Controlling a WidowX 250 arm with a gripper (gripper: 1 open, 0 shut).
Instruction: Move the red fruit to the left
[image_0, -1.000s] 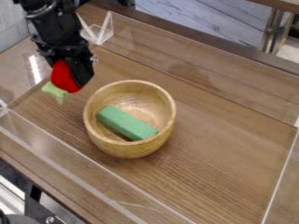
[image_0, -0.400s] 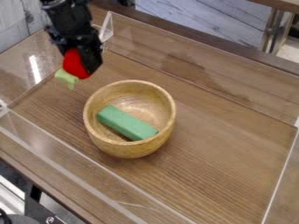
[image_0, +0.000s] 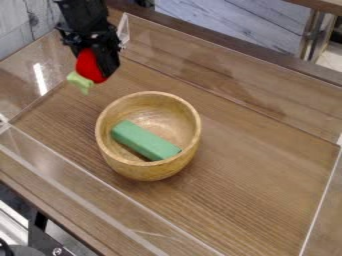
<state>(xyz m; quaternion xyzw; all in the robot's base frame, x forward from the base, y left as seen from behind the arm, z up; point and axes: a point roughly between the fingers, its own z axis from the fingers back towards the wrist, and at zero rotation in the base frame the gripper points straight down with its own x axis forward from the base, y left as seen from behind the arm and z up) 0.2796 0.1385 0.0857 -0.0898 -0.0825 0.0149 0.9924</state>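
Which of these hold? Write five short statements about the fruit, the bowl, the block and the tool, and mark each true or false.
1. The tool is shut on the red fruit. True.
2. The red fruit lies inside the wooden bowl. False: it is held above the table, up and to the left of the bowl in the picture.
3. The green block lies inside the wooden bowl. True.
4. The wooden bowl is tipped on its side. False: it stands upright, opening upward.
5. The fruit's light-green leaves show below the red part. True.
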